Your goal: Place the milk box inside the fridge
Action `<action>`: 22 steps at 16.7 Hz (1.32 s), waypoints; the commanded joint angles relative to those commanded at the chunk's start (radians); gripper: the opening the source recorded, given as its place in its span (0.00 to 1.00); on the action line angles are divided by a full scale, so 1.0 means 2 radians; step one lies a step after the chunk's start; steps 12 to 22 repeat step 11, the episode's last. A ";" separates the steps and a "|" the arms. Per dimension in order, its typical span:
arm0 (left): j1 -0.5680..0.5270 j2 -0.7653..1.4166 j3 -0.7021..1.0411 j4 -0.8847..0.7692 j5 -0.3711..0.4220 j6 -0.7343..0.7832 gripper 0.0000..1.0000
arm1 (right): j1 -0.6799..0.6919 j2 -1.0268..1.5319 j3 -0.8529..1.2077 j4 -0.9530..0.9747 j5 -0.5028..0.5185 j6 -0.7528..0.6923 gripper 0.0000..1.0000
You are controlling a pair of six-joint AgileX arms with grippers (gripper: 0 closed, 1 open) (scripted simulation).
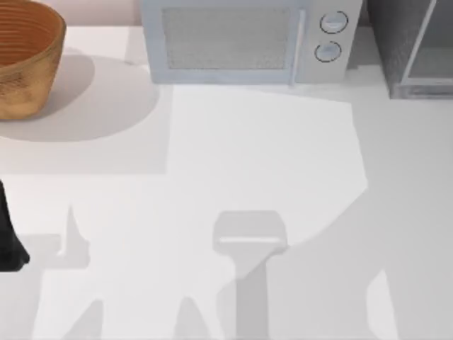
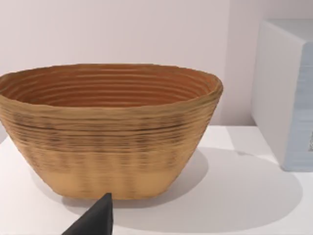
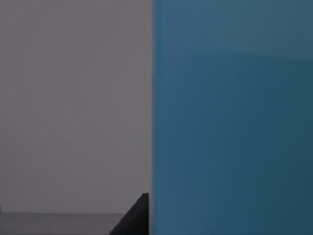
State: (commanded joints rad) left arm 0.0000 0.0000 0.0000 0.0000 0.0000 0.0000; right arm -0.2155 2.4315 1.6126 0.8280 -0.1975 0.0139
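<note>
The milk box [image 3: 230, 117] shows as a broad bright blue face very close in the right wrist view. My right gripper [image 3: 159, 220] is shut on it, one dark fingertip [image 3: 139, 218] lying flush against its edge. A plain grey surface lies behind the box. The fridge [image 1: 396, 42] is the dark grey cabinet at the table's back right corner, its pale silver-framed door [image 1: 432, 53] partly cut off by the picture's edge. My left gripper [image 1: 10, 244] is parked at the table's far left edge.
A woven brown basket [image 1: 21, 57] stands at the back left, also close ahead in the left wrist view [image 2: 107, 127]. A pale blue-grey microwave [image 1: 248, 39] with two round dials sits at the back centre, just left of the fridge.
</note>
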 joint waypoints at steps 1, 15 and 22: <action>0.000 0.000 0.000 0.000 0.000 0.000 1.00 | 0.000 0.000 0.000 0.000 0.000 0.000 0.68; 0.000 0.000 0.000 0.000 0.000 0.000 1.00 | 0.000 0.000 0.000 0.000 0.000 0.000 1.00; 0.000 0.000 0.000 0.000 0.000 0.000 1.00 | 0.000 0.000 0.000 0.000 0.000 0.000 1.00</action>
